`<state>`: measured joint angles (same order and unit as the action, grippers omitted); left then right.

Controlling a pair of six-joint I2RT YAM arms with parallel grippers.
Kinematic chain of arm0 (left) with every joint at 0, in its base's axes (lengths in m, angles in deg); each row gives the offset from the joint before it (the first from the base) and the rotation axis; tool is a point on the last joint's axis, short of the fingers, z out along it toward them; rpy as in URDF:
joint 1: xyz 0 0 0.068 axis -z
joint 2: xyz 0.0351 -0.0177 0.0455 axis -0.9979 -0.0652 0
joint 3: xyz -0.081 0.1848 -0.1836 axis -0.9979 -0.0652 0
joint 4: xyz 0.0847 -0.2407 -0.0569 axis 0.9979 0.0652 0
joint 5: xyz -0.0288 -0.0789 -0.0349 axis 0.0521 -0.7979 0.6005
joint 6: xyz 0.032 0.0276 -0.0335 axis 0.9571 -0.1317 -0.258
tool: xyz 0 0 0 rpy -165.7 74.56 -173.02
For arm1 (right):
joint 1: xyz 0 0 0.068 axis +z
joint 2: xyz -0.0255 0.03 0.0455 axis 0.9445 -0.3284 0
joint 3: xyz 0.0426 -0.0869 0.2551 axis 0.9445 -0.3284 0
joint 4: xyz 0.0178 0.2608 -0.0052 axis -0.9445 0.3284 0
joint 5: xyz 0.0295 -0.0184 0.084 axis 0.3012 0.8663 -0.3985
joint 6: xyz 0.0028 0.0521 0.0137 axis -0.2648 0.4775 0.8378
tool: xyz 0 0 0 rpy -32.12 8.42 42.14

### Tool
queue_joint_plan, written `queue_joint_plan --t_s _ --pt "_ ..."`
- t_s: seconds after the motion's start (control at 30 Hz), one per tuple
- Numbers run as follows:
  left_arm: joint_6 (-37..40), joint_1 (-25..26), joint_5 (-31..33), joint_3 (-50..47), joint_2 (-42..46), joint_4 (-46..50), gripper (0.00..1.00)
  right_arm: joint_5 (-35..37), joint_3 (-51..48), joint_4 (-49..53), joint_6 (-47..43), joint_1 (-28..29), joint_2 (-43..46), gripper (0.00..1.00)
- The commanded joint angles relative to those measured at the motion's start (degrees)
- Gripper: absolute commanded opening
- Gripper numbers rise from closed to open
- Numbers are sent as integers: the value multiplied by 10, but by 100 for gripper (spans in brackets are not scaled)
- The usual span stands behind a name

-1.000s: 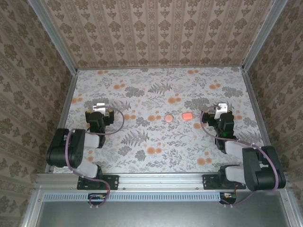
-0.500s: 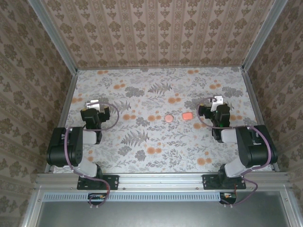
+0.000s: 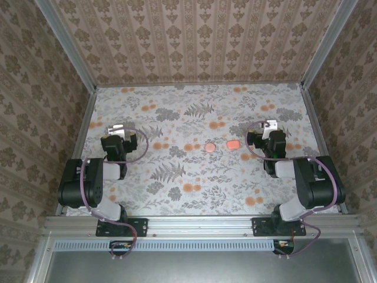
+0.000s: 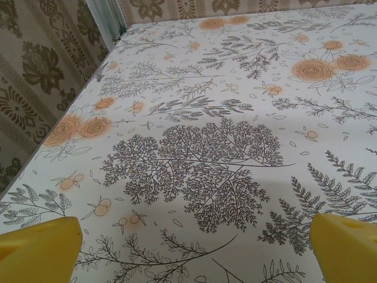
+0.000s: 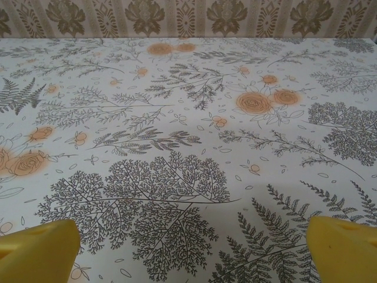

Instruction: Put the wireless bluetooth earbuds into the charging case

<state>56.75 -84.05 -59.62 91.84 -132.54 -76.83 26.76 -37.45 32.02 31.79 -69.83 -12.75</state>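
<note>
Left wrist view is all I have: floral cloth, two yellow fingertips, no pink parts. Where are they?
Observer: In the top view, a round salmon-pink plastic piece and a squarer salmon-pink plastic piece lie side by side, apart, mid-table. Both are to the right of your left gripper.
Operator: Right arm closer?
Observer: Yes. The right gripper is to the right of the squarer piece, clear of it.
Operator: Its jaws?
Observer: Open. The right wrist view shows its yellow fingertips wide apart, with bare floral tablecloth between them.
</note>
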Motion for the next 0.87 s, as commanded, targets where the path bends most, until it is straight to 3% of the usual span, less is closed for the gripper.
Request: queue_joint_plan --t_s 0.0,0.83 --pt "-4 2 -9 12 7 1 100 0 7 5 11 -1 1 100" --pt "-4 0 -14 12 6 3 100 0 7 6 12 -1 1 100"
